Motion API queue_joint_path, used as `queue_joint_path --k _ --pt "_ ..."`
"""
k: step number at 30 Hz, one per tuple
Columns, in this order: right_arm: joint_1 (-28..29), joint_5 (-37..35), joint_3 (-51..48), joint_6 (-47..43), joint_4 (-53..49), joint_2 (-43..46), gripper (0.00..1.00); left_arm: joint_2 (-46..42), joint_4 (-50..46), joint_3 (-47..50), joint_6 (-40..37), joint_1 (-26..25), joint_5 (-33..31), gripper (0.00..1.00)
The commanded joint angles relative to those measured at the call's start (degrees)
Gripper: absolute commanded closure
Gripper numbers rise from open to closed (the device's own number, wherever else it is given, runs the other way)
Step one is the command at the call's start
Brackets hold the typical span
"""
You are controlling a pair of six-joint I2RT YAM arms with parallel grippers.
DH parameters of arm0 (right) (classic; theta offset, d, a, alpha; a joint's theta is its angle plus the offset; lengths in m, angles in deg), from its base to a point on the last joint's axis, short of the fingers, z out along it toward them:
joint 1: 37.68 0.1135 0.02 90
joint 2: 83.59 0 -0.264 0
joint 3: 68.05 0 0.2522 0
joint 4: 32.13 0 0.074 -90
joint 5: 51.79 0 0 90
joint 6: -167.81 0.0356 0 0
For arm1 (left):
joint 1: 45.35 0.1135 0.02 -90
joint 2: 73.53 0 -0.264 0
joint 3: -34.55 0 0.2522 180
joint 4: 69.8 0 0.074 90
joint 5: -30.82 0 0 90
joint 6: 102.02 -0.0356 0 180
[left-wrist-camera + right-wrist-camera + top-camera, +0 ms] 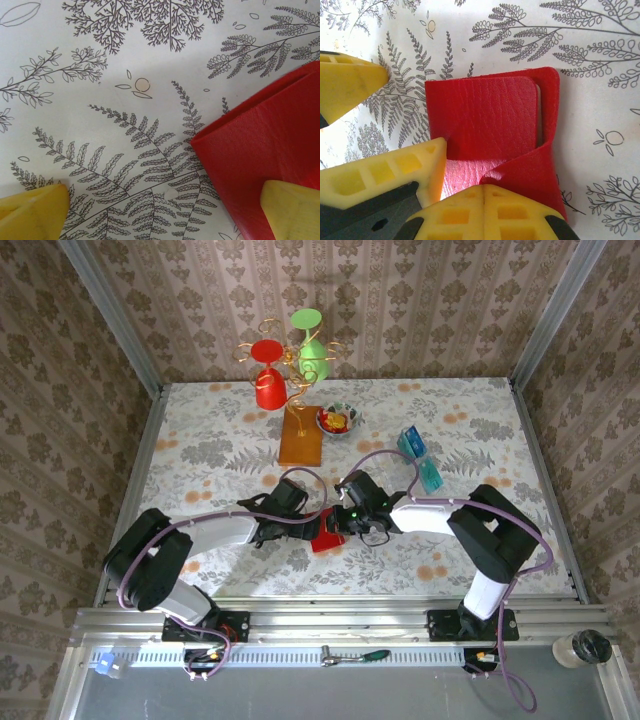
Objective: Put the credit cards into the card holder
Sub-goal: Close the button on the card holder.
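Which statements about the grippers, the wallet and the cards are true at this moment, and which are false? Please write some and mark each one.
1. The left gripper is open. True.
2. The right gripper is open. False: it is shut, pinching a flap of the card holder.
3. The teal credit cards touch the card holder. False: they lie apart from it, further back on the right.
4. The card holder is red and rests on the patterned tablecloth. True.

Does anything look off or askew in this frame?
Yes: the small glossy red wallet lies half open, one flap buckled into a diagonal crease right at the shut fingertips of the right gripper. One finger of the open left gripper sits over its edge. Nothing else stands out.
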Motion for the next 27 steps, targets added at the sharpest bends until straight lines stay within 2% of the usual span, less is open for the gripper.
queue_joint_path --k 1,14,27 --pt "0.6 -2.8 0.1 0.1 -7.5 -3.5 1.0 2.7 0.4 1.0 -0.1 -0.6 0.3 0.0" --pt "-0.2 -2.0 3.4 -0.3 -9.0 2.8 1.0 3.0 1.1 1.3 0.1 -0.8 0.5 0.0" --pt "-0.9 -1.0 4.8 -0.1 -7.3 1.5 1.0 3.0 1.1 1.3 0.1 -1.0 0.5 0.0"
